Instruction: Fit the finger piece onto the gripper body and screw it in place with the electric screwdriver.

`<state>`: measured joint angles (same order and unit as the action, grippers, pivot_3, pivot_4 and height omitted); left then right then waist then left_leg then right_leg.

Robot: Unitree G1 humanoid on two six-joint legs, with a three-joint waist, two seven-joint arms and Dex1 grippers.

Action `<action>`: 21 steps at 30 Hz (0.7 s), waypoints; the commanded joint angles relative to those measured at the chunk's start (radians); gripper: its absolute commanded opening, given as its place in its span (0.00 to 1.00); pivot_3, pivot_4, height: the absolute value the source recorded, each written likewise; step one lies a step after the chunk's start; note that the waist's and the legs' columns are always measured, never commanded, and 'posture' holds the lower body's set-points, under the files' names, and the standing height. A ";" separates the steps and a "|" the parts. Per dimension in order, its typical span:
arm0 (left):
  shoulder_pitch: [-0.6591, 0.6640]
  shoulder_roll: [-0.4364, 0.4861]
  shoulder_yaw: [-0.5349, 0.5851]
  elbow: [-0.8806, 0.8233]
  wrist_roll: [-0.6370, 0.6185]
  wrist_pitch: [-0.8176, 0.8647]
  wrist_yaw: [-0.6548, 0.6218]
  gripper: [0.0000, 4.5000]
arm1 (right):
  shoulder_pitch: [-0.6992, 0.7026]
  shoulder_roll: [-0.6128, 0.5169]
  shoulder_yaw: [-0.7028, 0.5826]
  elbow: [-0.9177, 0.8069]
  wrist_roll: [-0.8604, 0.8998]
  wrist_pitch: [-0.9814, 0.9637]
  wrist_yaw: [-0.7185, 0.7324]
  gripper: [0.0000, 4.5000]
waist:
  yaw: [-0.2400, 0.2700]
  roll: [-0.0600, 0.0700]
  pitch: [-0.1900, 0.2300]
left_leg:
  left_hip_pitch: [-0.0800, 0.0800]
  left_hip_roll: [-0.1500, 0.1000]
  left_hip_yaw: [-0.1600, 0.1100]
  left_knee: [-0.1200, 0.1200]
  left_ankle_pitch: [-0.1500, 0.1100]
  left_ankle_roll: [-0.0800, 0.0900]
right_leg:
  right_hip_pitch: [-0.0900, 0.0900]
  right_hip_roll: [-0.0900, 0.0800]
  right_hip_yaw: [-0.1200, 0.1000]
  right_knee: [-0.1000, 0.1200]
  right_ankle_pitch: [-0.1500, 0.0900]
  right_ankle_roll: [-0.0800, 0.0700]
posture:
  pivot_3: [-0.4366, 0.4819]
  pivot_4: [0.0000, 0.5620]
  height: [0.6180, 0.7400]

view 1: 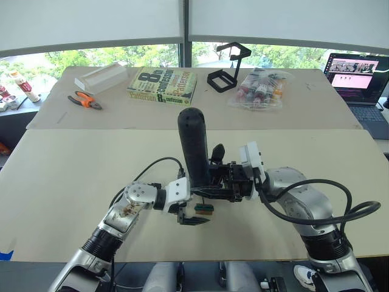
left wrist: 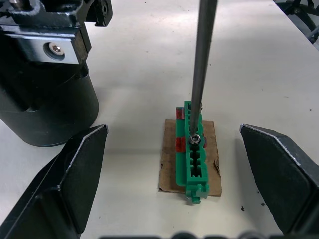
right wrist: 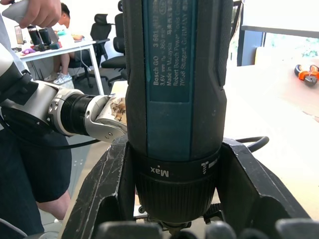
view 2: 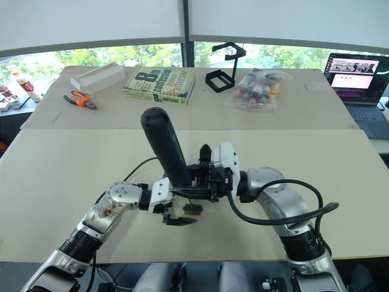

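Black electric screwdriver (view 1: 193, 146) clamped in right gripper (right wrist: 174, 199)

Bright window daylight, soft shadows, seemingly sharp

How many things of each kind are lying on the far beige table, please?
Pliers: 1
Book: 1
White box: 1
Black wire-frame stand: 1
Clear bag of small items: 1
Total: 5
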<state>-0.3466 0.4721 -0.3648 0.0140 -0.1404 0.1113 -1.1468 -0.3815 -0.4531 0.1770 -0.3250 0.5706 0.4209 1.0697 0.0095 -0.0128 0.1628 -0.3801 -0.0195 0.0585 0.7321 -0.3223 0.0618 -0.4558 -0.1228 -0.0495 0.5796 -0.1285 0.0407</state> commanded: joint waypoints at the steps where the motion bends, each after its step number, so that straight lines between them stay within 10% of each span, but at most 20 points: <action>1: -0.004 0.003 0.009 -0.023 -0.007 -0.011 0.000 1.00 | -0.011 0.009 -0.016 -0.027 0.013 -0.035 0.008 0.42 | 0.000 0.000 0.000 | 0.000 0.000 0.000 0.000 0.000 0.000 | 0.000 0.000 0.000 0.000 0.000 0.000 | 0.48 0.27 1.00; 21: -0.003 0.005 0.011 -0.024 -0.008 -0.010 0.002 1.00 | -0.001 0.005 -0.007 -0.036 0.016 -0.028 0.006 0.42 | 0.000 0.000 0.000 | 0.000 0.000 0.000 0.000 0.000 0.000 | 0.000 0.000 0.000 0.000 0.000 0.000 | 0.48 0.27 1.00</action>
<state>-0.3466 0.4746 -0.3647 0.0140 -0.1404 0.1113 -1.1469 -0.3752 -0.4538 0.1829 -0.3240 0.5706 0.4185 1.0694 0.0095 -0.0128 0.1628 -0.3801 -0.0194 0.0585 0.7321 -0.3223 0.0618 -0.4558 -0.1228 -0.0495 0.5797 -0.1285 0.0407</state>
